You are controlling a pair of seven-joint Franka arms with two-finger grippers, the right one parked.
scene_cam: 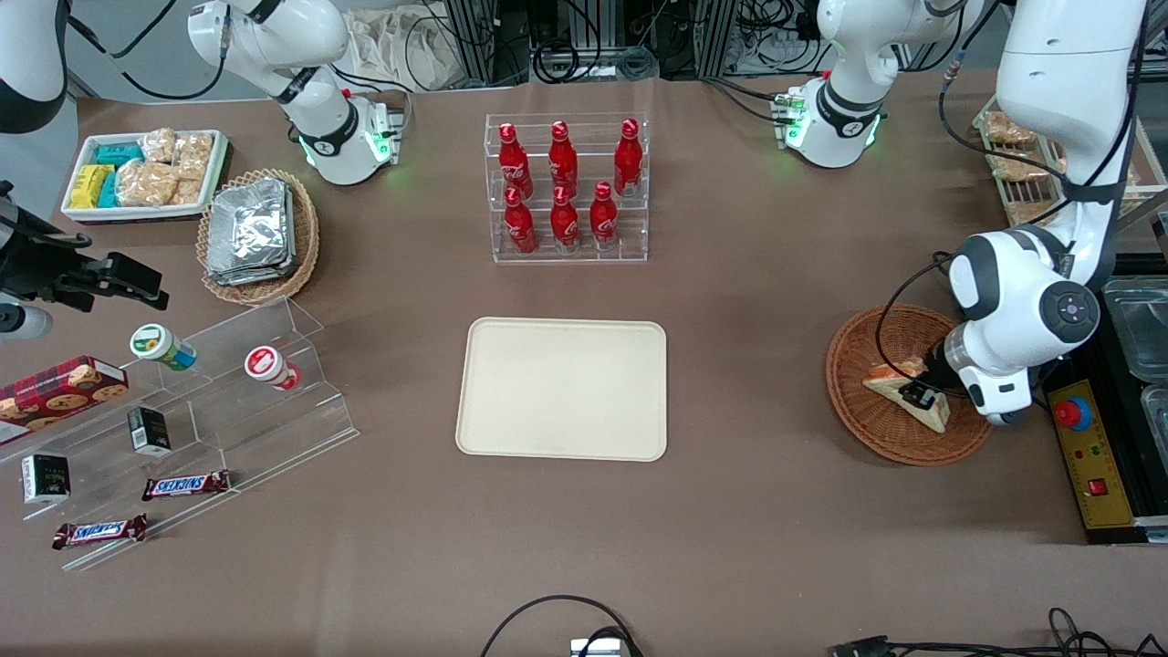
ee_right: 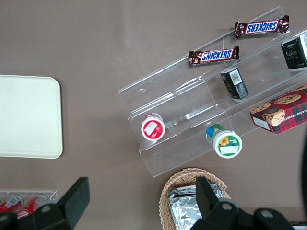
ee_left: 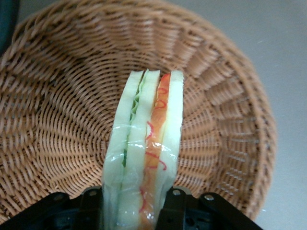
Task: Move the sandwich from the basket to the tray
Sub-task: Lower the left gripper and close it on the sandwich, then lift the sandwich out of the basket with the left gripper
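The sandwich (scene_cam: 899, 391) is a plastic-wrapped wedge of white bread with orange-red and green filling (ee_left: 146, 158). It lies in the round brown wicker basket (scene_cam: 862, 415) toward the working arm's end of the table. My gripper (scene_cam: 920, 394) is down in the basket, shut on the sandwich, its black fingers (ee_left: 176, 207) pressing the bread from both sides. The woven inside of the basket (ee_left: 62, 120) surrounds the sandwich. The cream-beige tray (scene_cam: 563, 388) lies flat at the table's middle with nothing on it.
A clear rack of red bottles (scene_cam: 566, 187) stands farther from the front camera than the tray. Toward the parked arm's end are a foil-packet basket (scene_cam: 258, 235), a white snack tray (scene_cam: 141, 173) and an acrylic step shelf (scene_cam: 182, 429) with snacks. A control box (scene_cam: 1090, 456) sits beside the basket.
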